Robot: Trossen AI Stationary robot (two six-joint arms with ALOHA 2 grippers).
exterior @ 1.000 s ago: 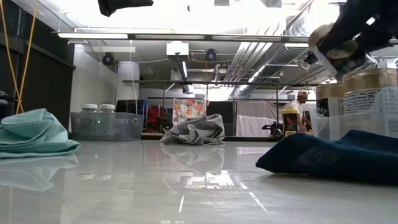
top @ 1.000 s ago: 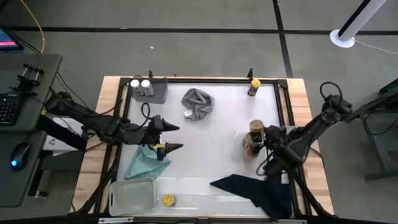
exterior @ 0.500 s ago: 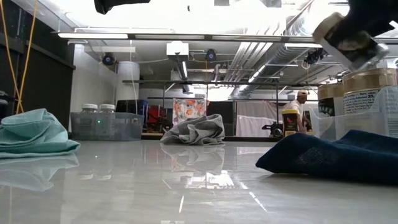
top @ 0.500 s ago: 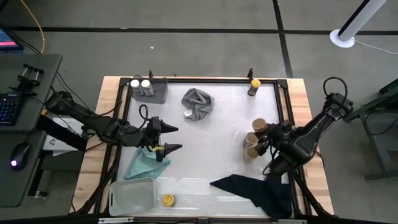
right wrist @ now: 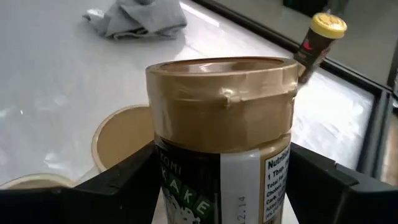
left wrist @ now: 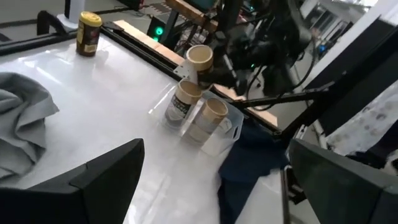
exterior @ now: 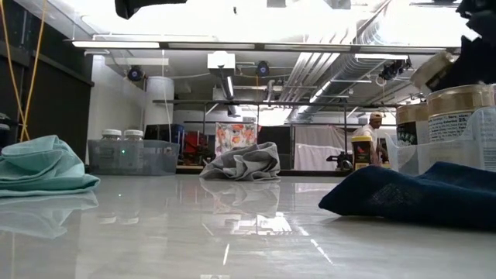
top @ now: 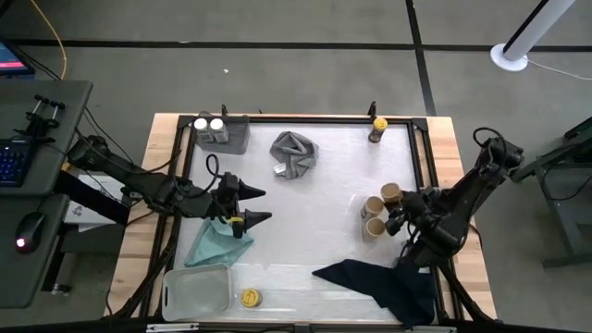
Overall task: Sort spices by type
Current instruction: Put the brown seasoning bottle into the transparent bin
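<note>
My right gripper (top: 401,207) is shut on a tan-topped spice jar (top: 390,192), which it holds above a small clear tray (left wrist: 222,134) near the table's right edge. Two more tan-topped jars (top: 372,207) (top: 375,228) stand in that tray. A yellow-capped jar (top: 378,128) stands at the far right corner. Two white-capped jars (top: 209,124) sit in a grey tray (top: 235,137) at the far left. A jar with a yellow lid (top: 250,297) stands by the near edge. My left gripper (top: 256,204) hangs open over the table's left middle, touching nothing. My right gripper pinches the jar's labelled body (right wrist: 249,180) just below the tan top (right wrist: 221,93), one finger (right wrist: 118,183) on each side. The fingers reach in from the table's right side. The jar is lifted clear above the clear tray and tilted (exterior: 439,70).
A crumpled grey cloth (top: 294,153) lies far of centre, a teal cloth (top: 217,242) under the left gripper, a navy cloth (top: 381,283) near right. A larger clear tray (top: 196,291) sits at the near left corner. A person (exterior: 377,122) stands in the room behind.
My right gripper has carried the tan-topped jar a little toward the table's right edge and downward. The jar has tipped further over, and the jar in the tray beneath it has come into sight. The left arm has kept still.
</note>
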